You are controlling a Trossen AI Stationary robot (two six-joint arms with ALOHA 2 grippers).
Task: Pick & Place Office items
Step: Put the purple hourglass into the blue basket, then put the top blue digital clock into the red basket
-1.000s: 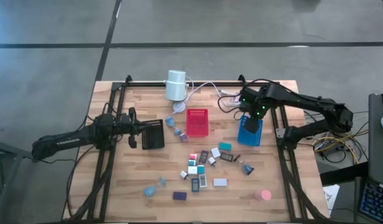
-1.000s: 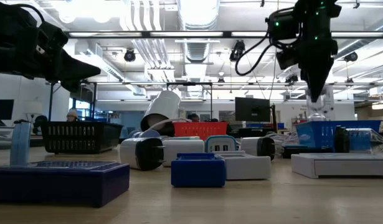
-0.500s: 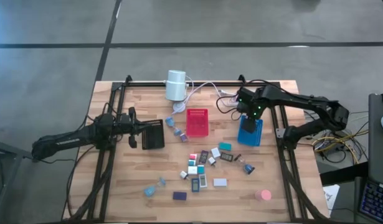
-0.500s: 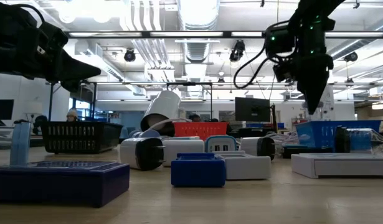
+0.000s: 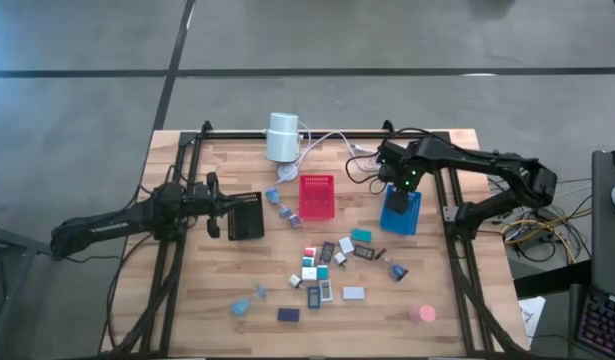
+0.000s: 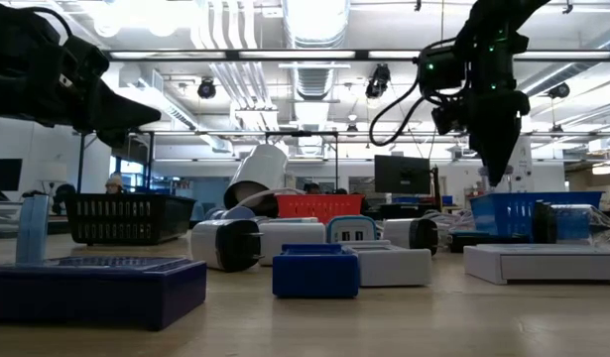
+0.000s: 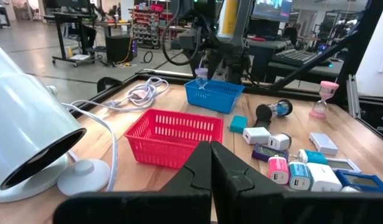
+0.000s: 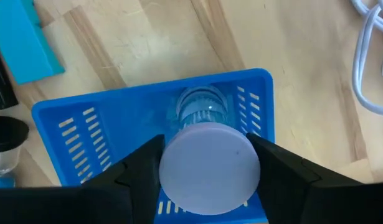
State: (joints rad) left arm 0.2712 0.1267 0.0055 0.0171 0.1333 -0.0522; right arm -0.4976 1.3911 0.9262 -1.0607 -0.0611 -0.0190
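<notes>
The right gripper (image 8: 207,165) hangs directly over the blue tray (image 5: 401,210) at the far right side of the bench (image 5: 217,300). Between its fingers stands a small hourglass-like piece (image 8: 208,163) with a pale lilac end cap, upright inside the tray. The fingers sit just beside the cap on either side, and I cannot tell whether they pinch it or have let go of it. So the step in hand looks like the drop-off of one office item into the blue tray. If the piece is free, the next move calls for a clean lift straight up, so the fingers do not knock it over, then a reach back toward the pile.

That pile, the rest of the office items (image 5: 327,272), lies scattered on the middle of the bench in front of the red tray (image 5: 316,196): little white, teal and dark blocks, with a pink disc (image 5: 422,313) well apart near the front right corner.

The left gripper (image 7: 211,180) waits pressed together beside the black tray (image 5: 246,215), holding nothing.
</notes>
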